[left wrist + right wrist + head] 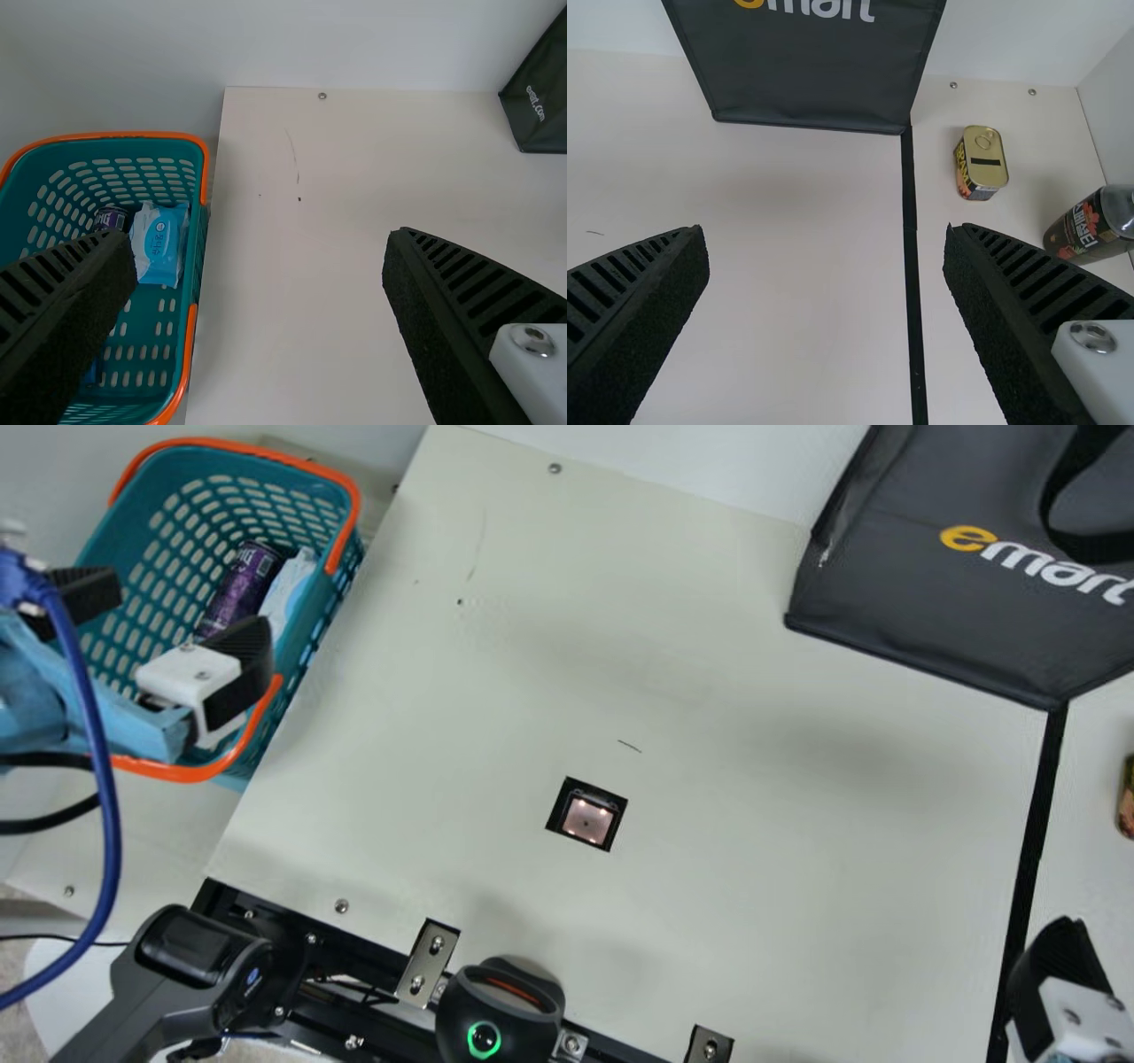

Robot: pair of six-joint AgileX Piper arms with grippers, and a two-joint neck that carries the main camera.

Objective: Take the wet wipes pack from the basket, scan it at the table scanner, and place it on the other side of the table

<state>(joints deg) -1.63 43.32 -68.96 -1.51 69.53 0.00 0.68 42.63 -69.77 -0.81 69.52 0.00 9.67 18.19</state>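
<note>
Main view, upper left of the frame: seeing the wet wipes pack (288,593) lying in the basket (190,773), holding the left hand (186,615) spread and empty. Right wrist view: holding the right hand (826,232) spread too. Seemingly leaving everything to do — lifting out, scanning at the table scanner (587,821), crossing the surface (753,717).

Blk bag (904,593) is sitting at tbl's (709,646) far edge, blk strip (912,266) running nearward, tin (984,159) & dk btl (1091,225) sitting nr far R corner, purple can (241,593) resting btwn bskt's (115,135) side edges.
</note>
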